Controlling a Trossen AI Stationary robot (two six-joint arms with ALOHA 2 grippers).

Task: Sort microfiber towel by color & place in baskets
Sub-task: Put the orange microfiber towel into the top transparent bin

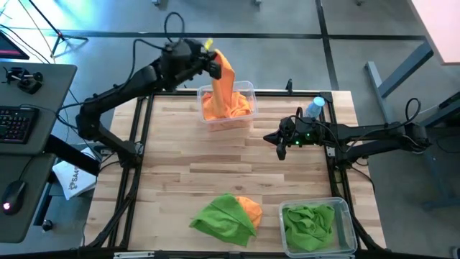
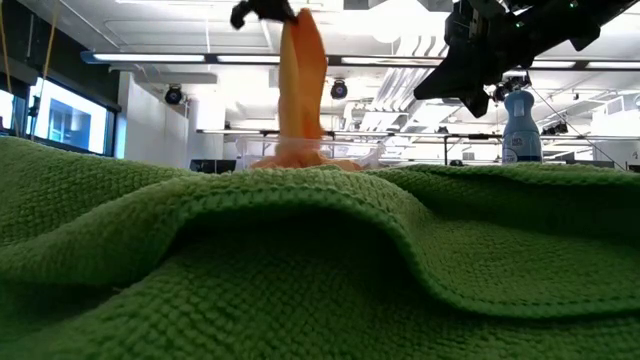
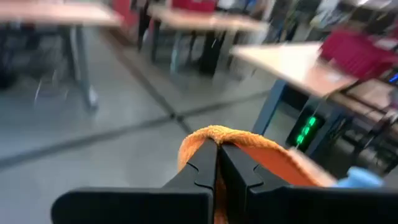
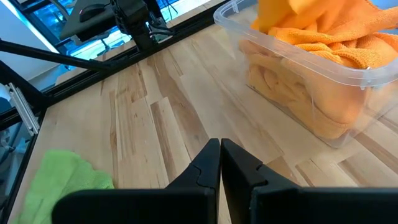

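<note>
My left gripper (image 1: 213, 66) is at the table's far side, above the far basket (image 1: 244, 88), shut on an orange microfiber towel (image 1: 224, 80) that hangs down into it. That clear basket holds more orange towels (image 4: 323, 93). My right gripper (image 1: 280, 141) hovers shut over the table's right middle, touching nothing. Near the front edge a green towel (image 1: 221, 216) lies over an orange one (image 1: 249, 208). The near right basket (image 1: 348, 216) holds green towels (image 1: 310, 223). My left gripper pinches the orange towel's bunched top fold (image 3: 214, 132) between its two fingers, and the cloth bulges over the fingertips. The fingers come at it roughly level, from the table's left. The towel hangs below them, its lower end (image 1: 228, 106) resting on the orange towels in the basket.
A clear bottle with a blue cap (image 1: 314, 108) stands at the table's far right, just behind my right arm. Bare wood (image 1: 194, 158) lies between the two baskets. A desk with a keyboard (image 1: 16, 124) stands off the table's left.
</note>
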